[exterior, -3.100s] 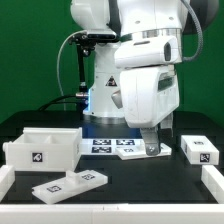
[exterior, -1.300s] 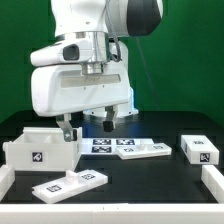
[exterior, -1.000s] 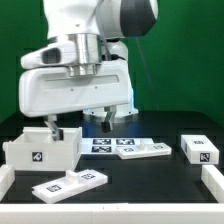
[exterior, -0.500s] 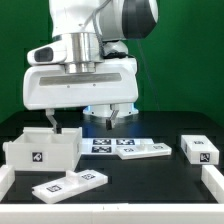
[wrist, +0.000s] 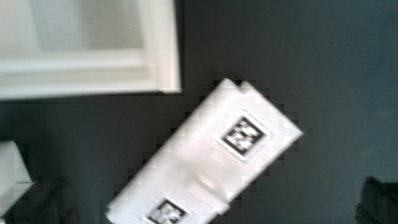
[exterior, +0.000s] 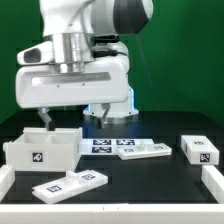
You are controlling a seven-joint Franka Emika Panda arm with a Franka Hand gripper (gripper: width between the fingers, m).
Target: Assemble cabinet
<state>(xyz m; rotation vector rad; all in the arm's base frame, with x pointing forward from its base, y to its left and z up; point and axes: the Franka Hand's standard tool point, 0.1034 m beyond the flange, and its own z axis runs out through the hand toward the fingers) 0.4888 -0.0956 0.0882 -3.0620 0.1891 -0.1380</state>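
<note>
End effector (wrist: 206,200), fingers (wrist: 379,197) apart, hangs above one box (exterior: 40,155) near one panel (exterior: 70,183)

**Green backdrop, black tabletop**

A plain green backdrop (exterior: 190,60) fills the rear of the exterior view, flat and evenly lit. In front of it lies a matte black table (exterior: 160,178) with a faint sheen, bordered along its near side and both ends by a low white rim (exterior: 213,181). The marker board (exterior: 140,149) lies flat mid-table. The wrist view shows the same dark surface, blurred.

Wrist view's blurred: we can't read the tags (wrist: 242,134) on the panel (wrist: 206,158); box (wrist: 80,72) is cut off by the edge.
</note>
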